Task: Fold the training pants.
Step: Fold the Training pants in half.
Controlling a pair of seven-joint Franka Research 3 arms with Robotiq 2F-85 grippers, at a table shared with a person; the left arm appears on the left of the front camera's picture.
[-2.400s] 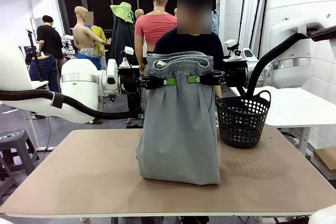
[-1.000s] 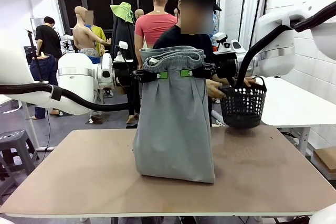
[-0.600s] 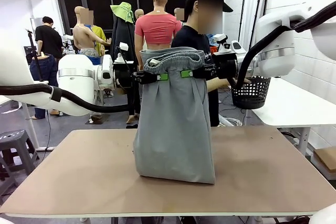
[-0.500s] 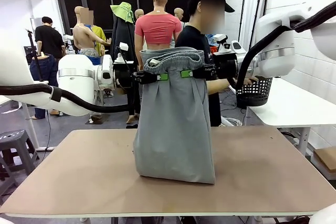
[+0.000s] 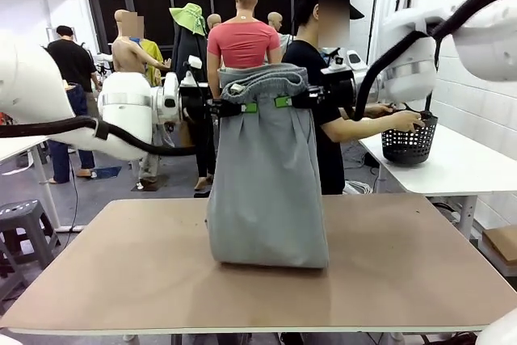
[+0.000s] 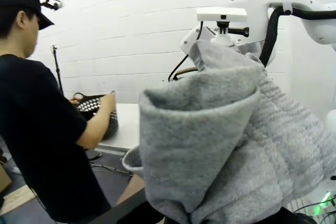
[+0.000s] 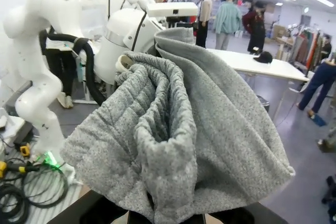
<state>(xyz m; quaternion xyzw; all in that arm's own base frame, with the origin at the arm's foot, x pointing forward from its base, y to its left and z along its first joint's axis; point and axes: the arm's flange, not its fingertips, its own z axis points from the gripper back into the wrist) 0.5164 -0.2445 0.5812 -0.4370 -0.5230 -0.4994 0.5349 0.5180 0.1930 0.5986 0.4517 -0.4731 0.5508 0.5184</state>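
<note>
1. Front view: you are looking at the training pants [image 5: 266, 175] hanging upright over the middle of the table [image 5: 121, 272]. The light grey jersey is falling in long vertical pleats from the gathered elastic waistband, and the bottom fold is resting on the tabletop. The left gripper [image 5: 242, 107] is pinching the waistband at the picture's left, and the right gripper [image 5: 284, 102] is pinching it at the right; both are pressing their green pads together on the cloth. The waistband is bunching and sagging between and above them. Behind the pants, a person [image 5: 323, 78] is standing at the far side, with one hand [image 5: 406, 121] touching a black mesh basket [image 5: 410, 136] that is sitting on a white side table [image 5: 452, 163].

2. Left wrist view: you are seeing the ribbed waistband [image 6: 231, 140] folding over the gripper's jaws, hiding the fingertips. The fabric is showing a heathered grey knit. The person is reaching to the basket [image 6: 97, 114] at left.

3. Right wrist view: you are seeing the waistband [image 7: 173, 129] draping in thick rolled folds over the jaws, with a ribbed elastic texture.
</note>
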